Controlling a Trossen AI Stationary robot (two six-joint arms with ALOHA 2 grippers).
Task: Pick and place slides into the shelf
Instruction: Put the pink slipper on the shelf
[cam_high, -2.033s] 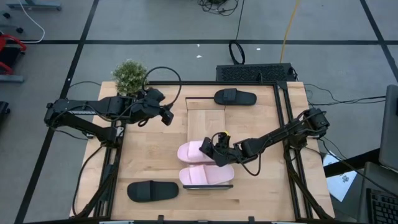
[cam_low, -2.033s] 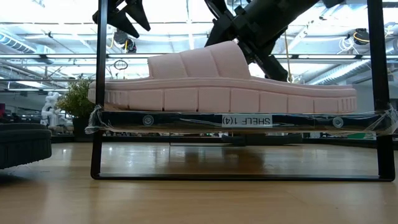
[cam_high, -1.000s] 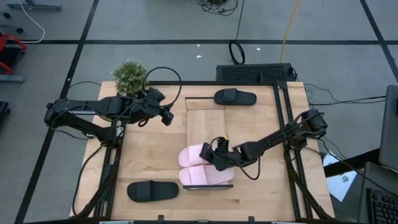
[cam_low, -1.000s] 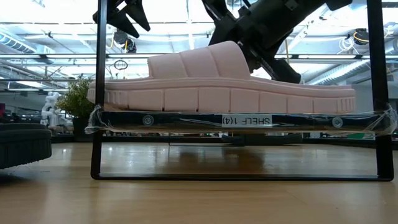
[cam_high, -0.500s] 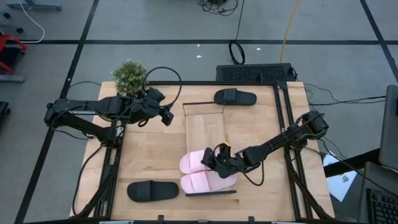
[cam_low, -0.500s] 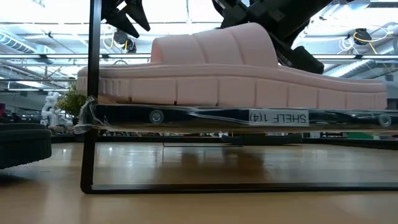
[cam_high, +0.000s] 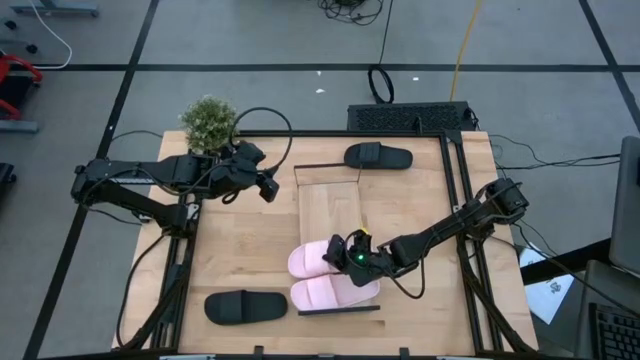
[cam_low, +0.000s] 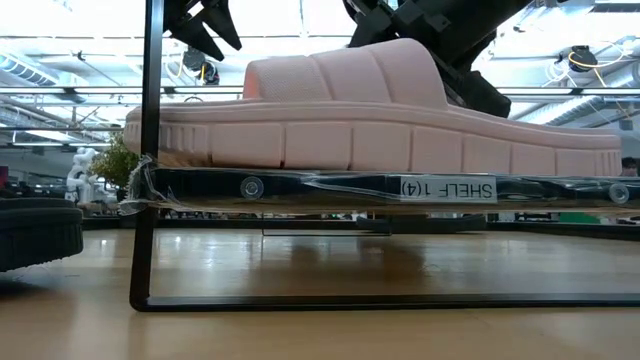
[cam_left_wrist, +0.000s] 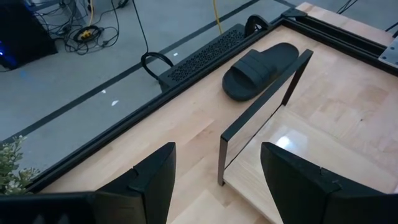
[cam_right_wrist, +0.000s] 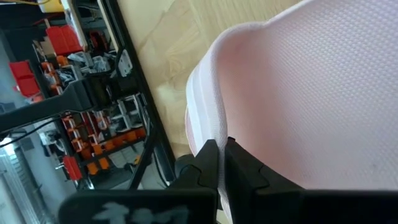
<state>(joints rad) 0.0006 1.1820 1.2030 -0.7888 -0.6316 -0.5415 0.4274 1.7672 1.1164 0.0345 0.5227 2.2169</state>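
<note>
Currently the right gripper (cam_high: 352, 257), fingers closed, pinches the strap edge of the rear pink slide (cam_high: 318, 258) on the shelf (cam_high: 330, 205); both pink slides sit side by side at the shelf's near end, the front one (cam_high: 333, 293) close to the edge. Judgement: nudge gently, parallel to the panel, so the light shelf does not skid. Left gripper (cam_left_wrist: 216, 180) hangs spread, idle near the plant (cam_high: 208, 122). Black slides (cam_high: 245, 306) (cam_high: 378, 156) lie on the wooden worktop (cam_high: 240, 250). Grey floor, cables, storage racks beyond.
</note>
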